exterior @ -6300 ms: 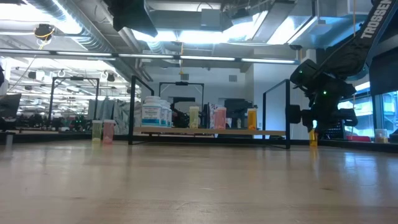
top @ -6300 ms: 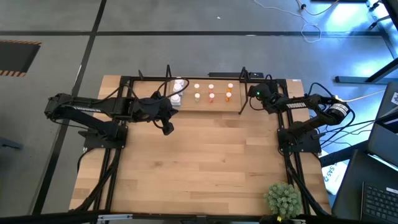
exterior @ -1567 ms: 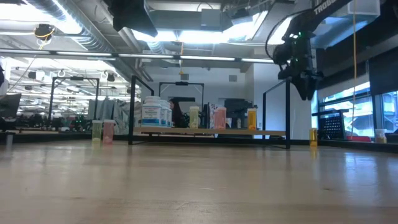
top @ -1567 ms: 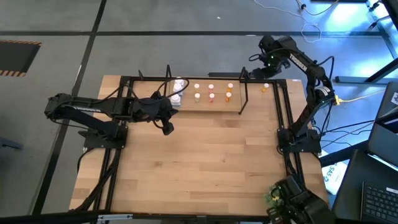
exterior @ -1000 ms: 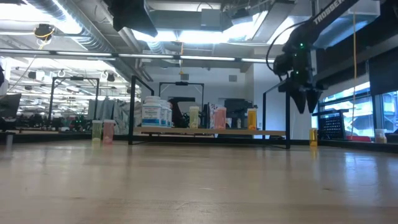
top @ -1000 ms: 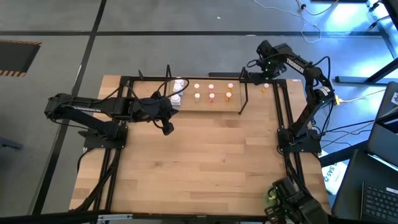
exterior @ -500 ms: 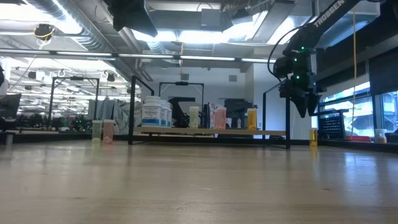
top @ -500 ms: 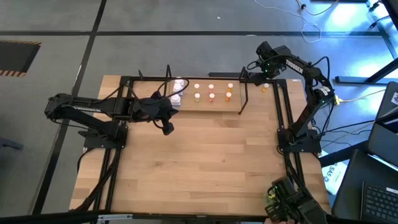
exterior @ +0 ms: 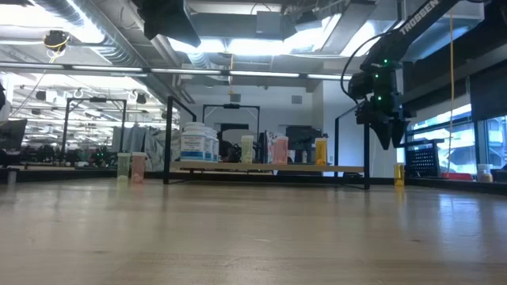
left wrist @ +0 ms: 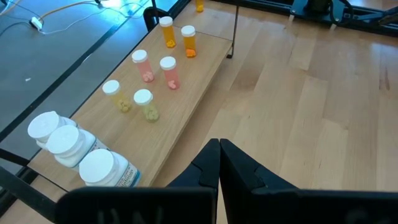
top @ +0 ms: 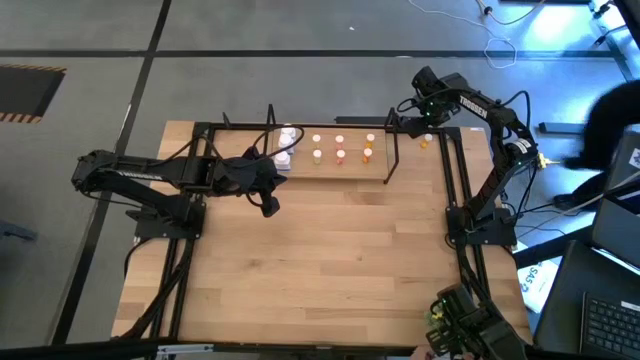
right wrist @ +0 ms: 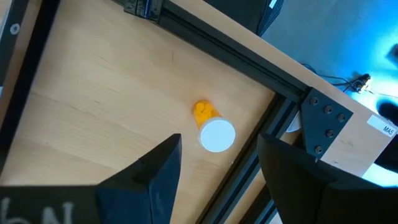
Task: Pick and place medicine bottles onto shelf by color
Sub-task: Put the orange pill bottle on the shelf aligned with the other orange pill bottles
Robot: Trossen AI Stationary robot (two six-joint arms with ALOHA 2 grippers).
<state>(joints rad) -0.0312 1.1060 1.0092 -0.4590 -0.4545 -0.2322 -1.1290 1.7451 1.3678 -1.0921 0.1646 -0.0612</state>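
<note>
Item: upright orange bottle (right wrist: 214, 129), directly below your right claw (right wrist: 217, 163), which is spread and empty above it.

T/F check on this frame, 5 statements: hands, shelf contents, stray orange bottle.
1. The right hand is open above an orange bottle standing on the table. True.
2. The right hand is holding that bottle. False: it hangs above the bottle, fingers apart, nothing between them.
3. The left hand is shut and empty. True.
4. The white bottles sit at the same end of the shelf as the orange pair. False: they stand at opposite ends, with pink and yellow pairs between.
5. The lone orange bottle is on the shelf. False: it stands on the table outside the shelf's end frame.
</note>
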